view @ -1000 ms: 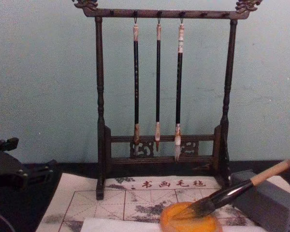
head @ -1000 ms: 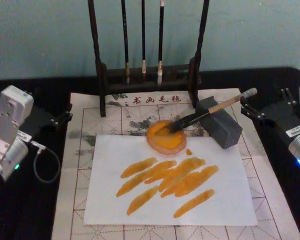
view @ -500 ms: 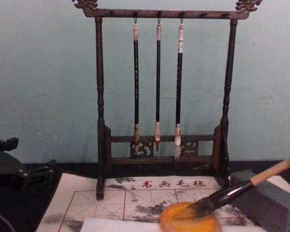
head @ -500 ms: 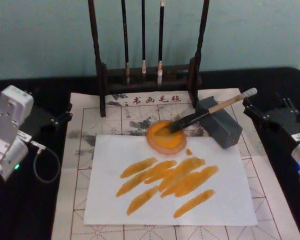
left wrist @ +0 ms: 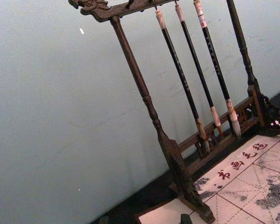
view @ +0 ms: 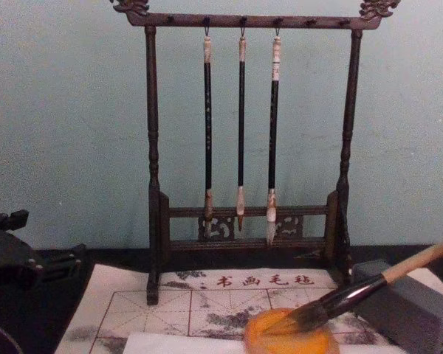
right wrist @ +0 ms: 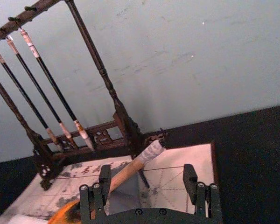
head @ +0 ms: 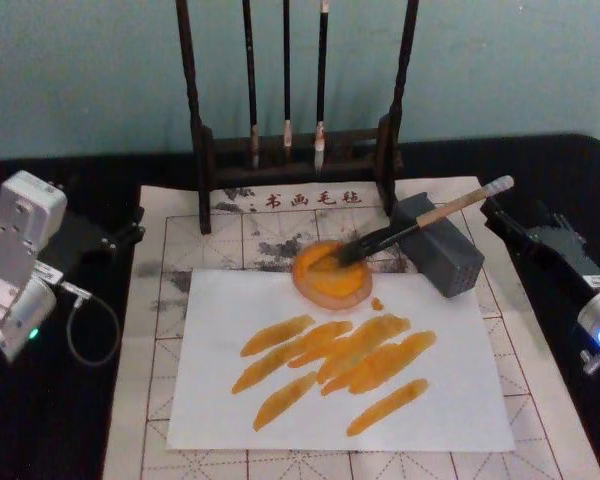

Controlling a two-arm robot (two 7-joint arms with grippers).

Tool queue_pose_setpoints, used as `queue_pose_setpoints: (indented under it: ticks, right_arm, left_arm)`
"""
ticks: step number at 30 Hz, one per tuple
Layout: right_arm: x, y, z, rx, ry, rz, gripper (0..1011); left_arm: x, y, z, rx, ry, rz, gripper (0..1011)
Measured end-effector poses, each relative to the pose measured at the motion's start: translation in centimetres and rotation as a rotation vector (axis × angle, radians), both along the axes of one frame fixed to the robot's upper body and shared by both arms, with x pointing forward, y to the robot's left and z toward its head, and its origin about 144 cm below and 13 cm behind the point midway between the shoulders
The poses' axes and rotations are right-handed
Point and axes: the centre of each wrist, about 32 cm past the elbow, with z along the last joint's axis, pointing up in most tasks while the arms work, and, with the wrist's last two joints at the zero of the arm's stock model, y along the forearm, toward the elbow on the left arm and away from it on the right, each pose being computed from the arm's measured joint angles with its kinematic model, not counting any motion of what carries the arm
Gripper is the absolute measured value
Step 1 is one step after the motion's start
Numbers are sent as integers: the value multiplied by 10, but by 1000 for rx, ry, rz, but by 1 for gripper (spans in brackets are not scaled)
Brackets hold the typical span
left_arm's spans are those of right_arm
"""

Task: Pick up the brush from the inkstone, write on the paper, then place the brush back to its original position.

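At paper's far edge, centre: orange inkstone (head: 332,273), round, low-rimmed, overlapping white paper (head: 450,400) streaked with orange strokes. Brush (head: 420,222): dark bristles in dish, black ferrule, pale handle slanting up over grey block (head: 445,255) toward felt mat's (head: 160,300) far right corner. Chest view cuts off handle end. Right gripper (right wrist: 147,182) near handle end, clear of it, fingers spread wide, holding nothing. Left gripper (head: 120,235) parked off mat's left edge; it's open and empty.

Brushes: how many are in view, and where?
4. Three thin black-handled brushes hang from the dark wooden rack; one thick pale-handled brush leans on the grey block, bristles in the round orange dish. None seems hidden.
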Motion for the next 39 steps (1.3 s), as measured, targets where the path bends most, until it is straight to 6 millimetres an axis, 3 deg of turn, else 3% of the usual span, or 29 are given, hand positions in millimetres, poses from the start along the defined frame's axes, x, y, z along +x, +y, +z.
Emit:
queue_pose_setpoints:
  ticks: [18, 39]
  right_arm:
    - [14, 9, -20, 375, 77, 52, 1000]
    - [36, 21, -27, 601, 138, 79, 1000]
  left_arm:
    - [0, 0, 0, 0, 0, 0, 1001]
    - [0, 0, 0, 0, 0, 0, 1001]
